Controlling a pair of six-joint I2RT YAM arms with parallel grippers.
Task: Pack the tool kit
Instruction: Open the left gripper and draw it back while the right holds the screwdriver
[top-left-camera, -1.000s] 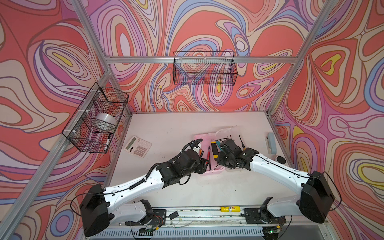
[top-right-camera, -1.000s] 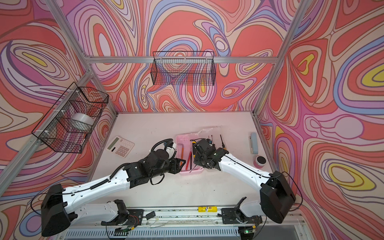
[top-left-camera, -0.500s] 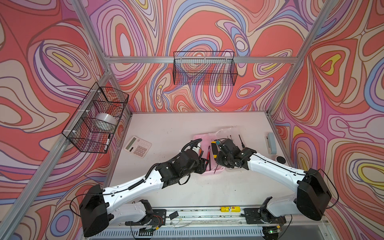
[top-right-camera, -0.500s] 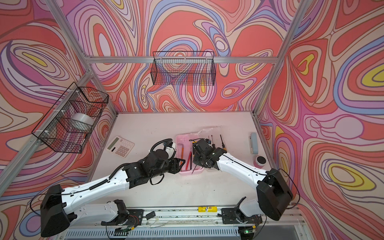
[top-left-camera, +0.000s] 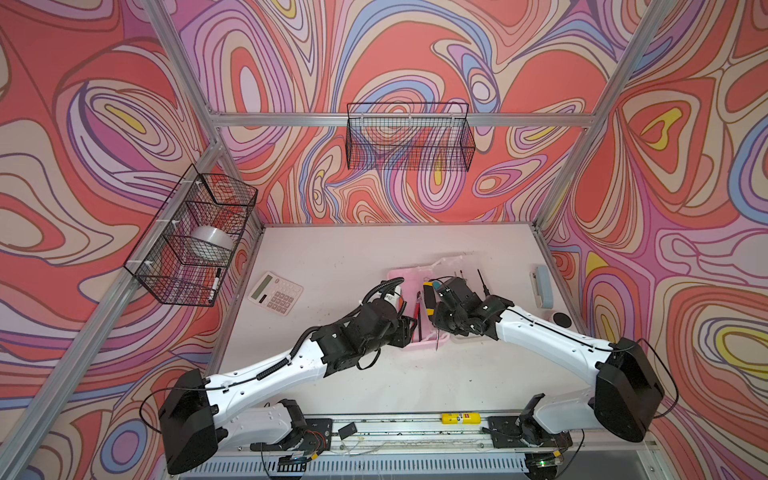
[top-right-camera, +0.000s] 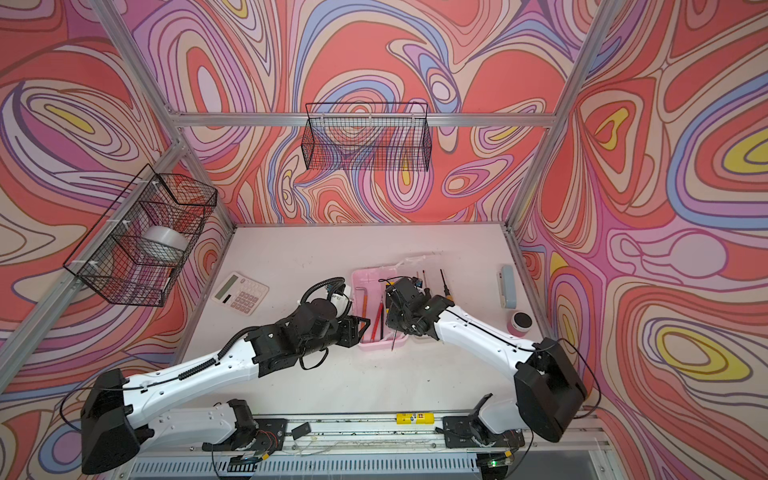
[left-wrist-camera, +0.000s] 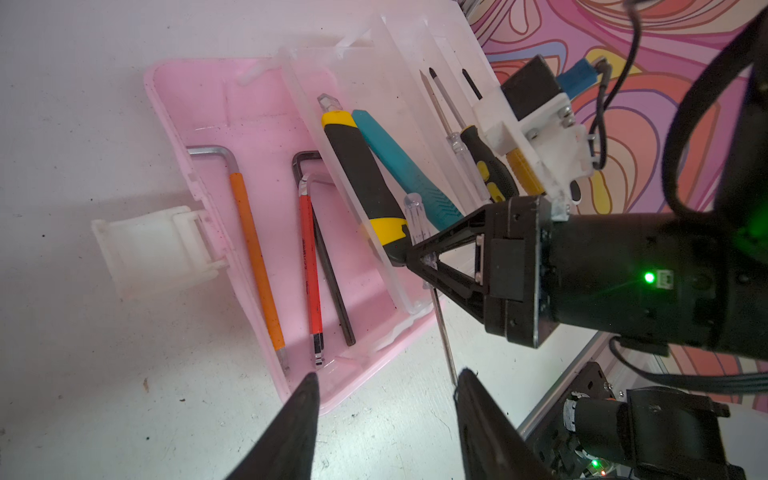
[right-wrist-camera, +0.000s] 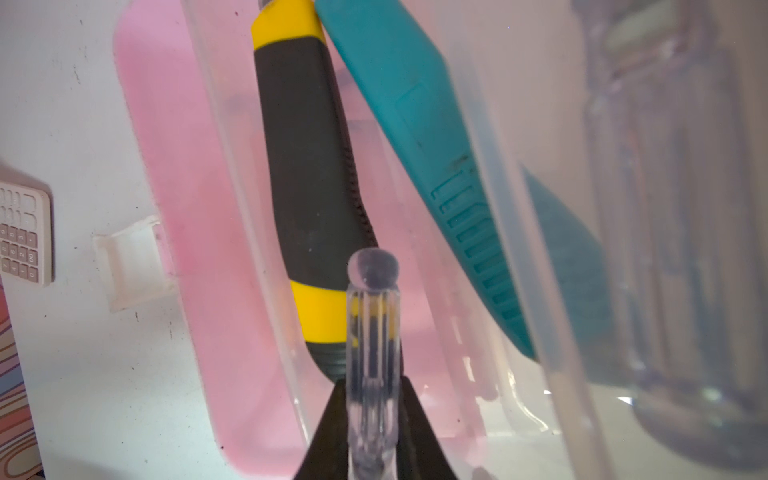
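The tool kit (top-left-camera: 415, 276) (top-right-camera: 361, 278) is an open pink box (left-wrist-camera: 257, 104) on the table, its white handle (left-wrist-camera: 153, 245) on the outer side. Orange (left-wrist-camera: 253, 249), red (left-wrist-camera: 309, 257) and black hex keys lie in it. A clear tray holds a yellow-black knife (left-wrist-camera: 361, 174) and a teal knife (left-wrist-camera: 399, 162). My right gripper (top-left-camera: 438, 324) (left-wrist-camera: 424, 259) (right-wrist-camera: 372, 386) is shut on a clear-handled screwdriver (right-wrist-camera: 372, 316), whose shaft (left-wrist-camera: 444, 332) sticks out past the box's near rim. My left gripper (left-wrist-camera: 387, 374) (top-left-camera: 409, 328) is open and empty at the box's near corner.
More screwdrivers (left-wrist-camera: 486, 166) lie on the clear lid (top-left-camera: 457, 266) beside the box. A white calculator (top-left-camera: 275, 293) sits to the left, a grey-blue stapler (top-left-camera: 542, 286) and a small pink pot (top-right-camera: 520, 322) to the right. Wire baskets (top-left-camera: 409, 137) (top-left-camera: 195, 237) hang on the walls.
My right gripper's jaws have closed on the clear-handled screwdriver. The left arm has stayed where it was, jaws unchanged.
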